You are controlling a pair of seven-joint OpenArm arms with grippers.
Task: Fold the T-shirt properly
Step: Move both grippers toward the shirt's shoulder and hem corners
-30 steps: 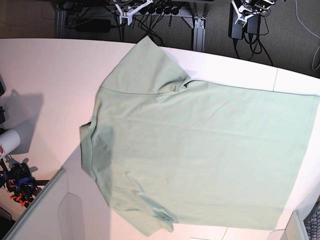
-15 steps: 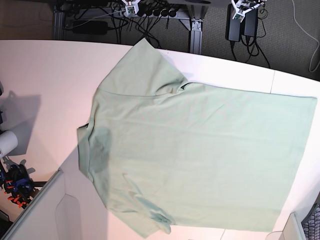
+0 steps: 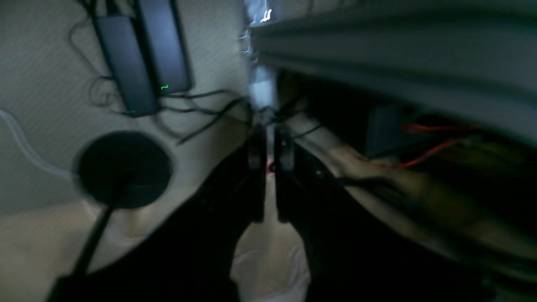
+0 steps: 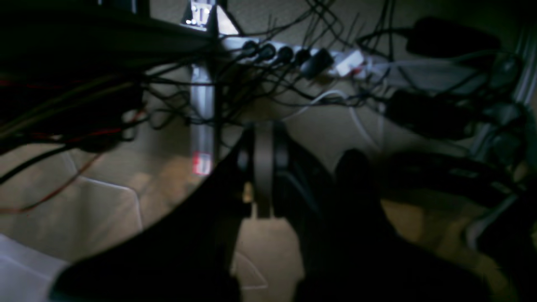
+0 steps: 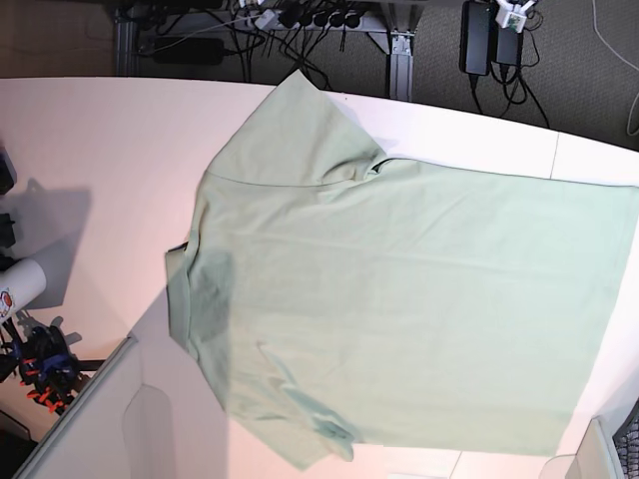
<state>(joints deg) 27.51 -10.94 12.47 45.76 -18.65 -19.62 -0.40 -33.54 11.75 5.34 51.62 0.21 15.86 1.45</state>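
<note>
The pale mint-green T-shirt (image 5: 399,289) lies flat on the white table (image 5: 90,140), collar end to the left, hem to the right. One sleeve (image 5: 290,135) points to the far edge, and the other sleeve (image 5: 300,419) is crumpled at the near edge. Both arms are drawn back past the far edge, away from the shirt. Only white tips of my right gripper (image 5: 264,18) and left gripper (image 5: 516,11) show in the base view. In the wrist views my left gripper (image 3: 268,157) and right gripper (image 4: 262,167) hang over the floor, jaws together, holding nothing.
A white roll (image 5: 18,284) and orange-tipped clamps (image 5: 40,364) sit at the table's left edge. A grey bin (image 5: 100,419) stands at the lower left and a box corner (image 5: 599,449) at the lower right. A power strip (image 5: 310,18) and cables lie on the floor behind.
Both grippers have drawn further back towards the top edge of the base view. The shirt lies as before.
</note>
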